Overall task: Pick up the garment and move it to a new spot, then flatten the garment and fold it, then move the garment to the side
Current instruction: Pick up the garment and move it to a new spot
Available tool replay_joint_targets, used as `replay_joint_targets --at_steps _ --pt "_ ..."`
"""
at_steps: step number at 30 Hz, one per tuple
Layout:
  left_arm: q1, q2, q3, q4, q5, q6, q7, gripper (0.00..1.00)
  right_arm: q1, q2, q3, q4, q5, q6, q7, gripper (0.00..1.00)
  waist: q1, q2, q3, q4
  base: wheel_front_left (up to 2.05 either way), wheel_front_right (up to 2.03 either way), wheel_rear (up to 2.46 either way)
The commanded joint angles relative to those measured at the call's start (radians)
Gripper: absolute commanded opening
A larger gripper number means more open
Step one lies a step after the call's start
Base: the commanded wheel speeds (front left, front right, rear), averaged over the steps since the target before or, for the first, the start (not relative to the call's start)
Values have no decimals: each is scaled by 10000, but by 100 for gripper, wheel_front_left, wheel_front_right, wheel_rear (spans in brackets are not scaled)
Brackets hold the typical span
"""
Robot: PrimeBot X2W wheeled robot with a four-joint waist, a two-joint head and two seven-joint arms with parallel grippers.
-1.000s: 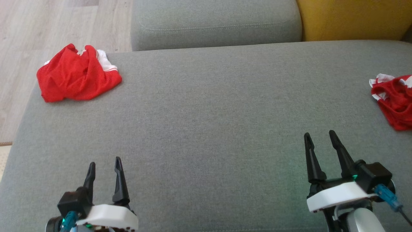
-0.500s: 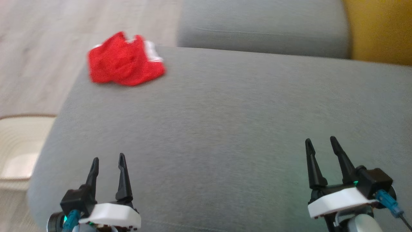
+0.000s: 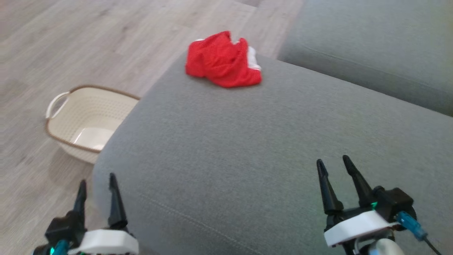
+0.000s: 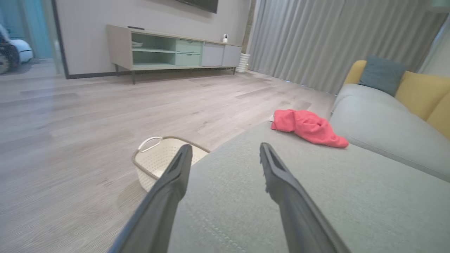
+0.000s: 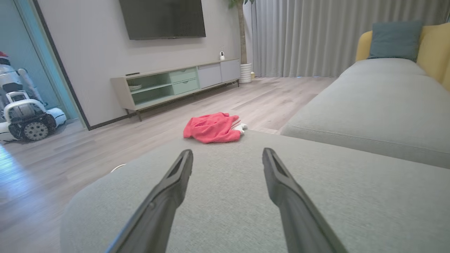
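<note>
A crumpled red garment (image 3: 223, 60) with white trim lies at the far corner of the grey sofa seat (image 3: 247, 141); it is also in the left wrist view (image 4: 307, 127) and the right wrist view (image 5: 212, 127). My left gripper (image 3: 97, 180) hangs open at the lower left, over the seat's near left edge. Open too, my right gripper (image 3: 332, 163) hovers over the seat at the lower right. Nothing is between either pair of fingers, and both are far from the garment.
A cream perforated basket (image 3: 63, 106) stands on the wooden floor left of the sofa, also in the left wrist view (image 4: 154, 158). A second grey cushion (image 3: 371, 49) lies behind the seat. A TV cabinet (image 5: 175, 84) and a parked robot (image 5: 24, 112) stand across the room.
The head camera has swung left: the garment now shows at top centre, the basket and floor have come into view, and a second red garment at the right edge has left the picture.
</note>
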Motion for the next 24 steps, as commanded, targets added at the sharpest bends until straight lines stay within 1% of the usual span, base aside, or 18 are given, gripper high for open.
replay_joint_targets --at_steps 1,7,15,18,20,24 --pt "-306 59 369 -426 -38 104 -61 100 -492 -53 251 -264 23 -9 -46 100 0 -1 74 228 0 0 0" --pt "-29 -10 603 -782 -74 230 -61 100 -763 -53 531 -104 -37 -9 -6 100 0 -1 231 331 0 0 0" --pt "37 -8 744 -772 -58 194 -61 100 -706 -53 468 -124 -91 -9 1 100 0 -1 264 346 0 0 0" --pt "-137 204 814 -696 -13 80 -61 100 -603 -53 301 -204 -121 -9 21 100 0 -1 366 335 0 0 0" --pt "-420 467 847 -669 61 -28 -34 100 -555 -53 175 -314 -168 -9 55 100 0 -1 515 286 0 0 0" --pt "-1410 1073 1048 -717 167 -179 175 100 -822 -53 154 -681 -431 -9 251 100 0 -1 1230 -278 0 0 0"
